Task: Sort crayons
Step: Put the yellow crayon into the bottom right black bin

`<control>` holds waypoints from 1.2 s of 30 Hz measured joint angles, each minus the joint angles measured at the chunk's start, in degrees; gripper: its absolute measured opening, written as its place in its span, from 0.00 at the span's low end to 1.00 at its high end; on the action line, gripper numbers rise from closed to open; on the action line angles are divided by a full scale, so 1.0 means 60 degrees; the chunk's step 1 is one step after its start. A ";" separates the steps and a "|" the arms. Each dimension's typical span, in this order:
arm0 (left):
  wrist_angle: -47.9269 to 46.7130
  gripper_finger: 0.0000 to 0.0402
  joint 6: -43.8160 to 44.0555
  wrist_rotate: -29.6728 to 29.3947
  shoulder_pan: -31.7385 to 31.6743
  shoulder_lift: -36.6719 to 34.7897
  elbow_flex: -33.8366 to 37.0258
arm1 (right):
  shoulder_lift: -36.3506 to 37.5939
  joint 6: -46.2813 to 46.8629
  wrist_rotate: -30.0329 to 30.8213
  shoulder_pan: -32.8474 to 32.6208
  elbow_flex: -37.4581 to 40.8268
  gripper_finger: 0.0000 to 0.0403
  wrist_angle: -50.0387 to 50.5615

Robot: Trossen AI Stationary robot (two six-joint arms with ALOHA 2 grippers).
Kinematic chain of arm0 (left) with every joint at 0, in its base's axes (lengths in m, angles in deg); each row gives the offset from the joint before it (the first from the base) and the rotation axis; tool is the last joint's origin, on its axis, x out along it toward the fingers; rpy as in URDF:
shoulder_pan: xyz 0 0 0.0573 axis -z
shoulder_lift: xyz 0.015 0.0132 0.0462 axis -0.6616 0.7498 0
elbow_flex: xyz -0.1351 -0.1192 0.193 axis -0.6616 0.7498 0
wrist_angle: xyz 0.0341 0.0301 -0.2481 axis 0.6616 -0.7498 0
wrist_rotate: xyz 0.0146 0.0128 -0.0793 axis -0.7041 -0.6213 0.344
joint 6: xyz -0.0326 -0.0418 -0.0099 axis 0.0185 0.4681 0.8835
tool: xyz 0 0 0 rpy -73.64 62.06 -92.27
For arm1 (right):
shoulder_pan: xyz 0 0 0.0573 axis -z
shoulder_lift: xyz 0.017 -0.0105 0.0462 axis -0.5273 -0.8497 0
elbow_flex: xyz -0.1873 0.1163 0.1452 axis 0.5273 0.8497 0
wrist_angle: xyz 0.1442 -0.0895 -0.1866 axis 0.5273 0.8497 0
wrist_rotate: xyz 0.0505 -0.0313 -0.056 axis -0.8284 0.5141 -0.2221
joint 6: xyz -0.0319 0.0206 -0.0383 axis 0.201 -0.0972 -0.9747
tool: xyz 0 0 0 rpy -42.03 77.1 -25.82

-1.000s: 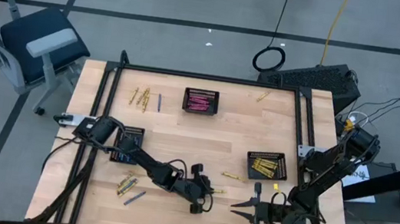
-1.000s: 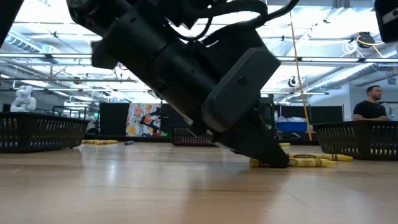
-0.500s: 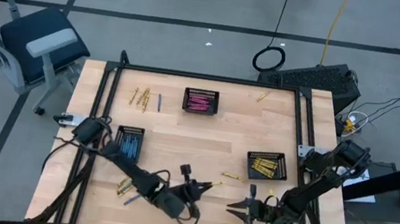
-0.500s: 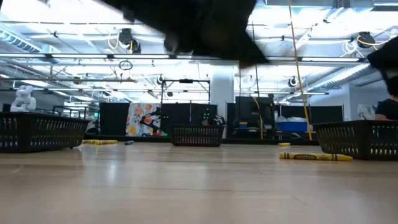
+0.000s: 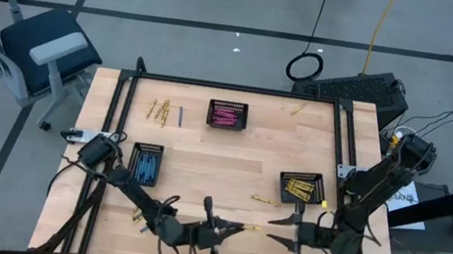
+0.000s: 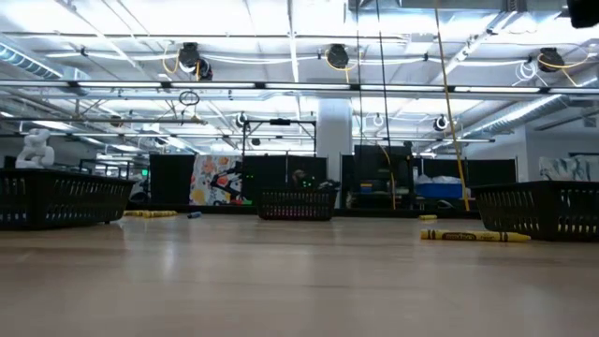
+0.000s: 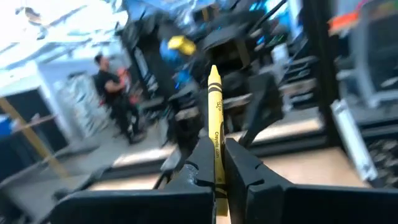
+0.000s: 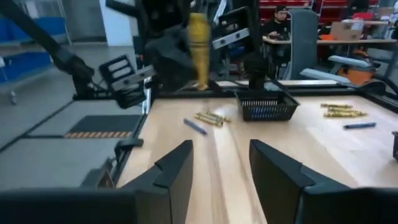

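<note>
A: Change? The left claw (image 5: 241, 229) has lifted off the tabletop (image 5: 205, 155), clamped on a yellow crayon (image 7: 214, 118).

B: Right claw (image 8: 217, 163) spread, empty, facing it. Handover likely; yellow basket (image 5: 301, 188) lies beyond.

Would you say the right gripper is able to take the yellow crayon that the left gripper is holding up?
Probably yes. The right gripper is open and faces the left gripper, which is shut on the yellow crayon. The crayon's tip sticks out toward it, with nothing between them.
</note>
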 joint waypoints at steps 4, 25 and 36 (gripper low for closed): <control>0.0411 0.01 -0.0083 0.0953 -0.0057 0.0000 -0.0004 | 0.0158 -0.0487 -0.0867 0.0113 0.0000 0.37 -0.0545; 0.0323 0.02 0.0075 0.2060 -0.0258 -0.0007 -0.0018 | -0.1314 -0.3824 -0.2245 0.0879 -0.0897 0.35 -0.4161; 0.0239 0.02 0.0254 0.2078 -0.0299 -0.0011 -0.0018 | -0.1316 -0.4287 -0.2201 0.0882 -0.1410 0.22 -0.3239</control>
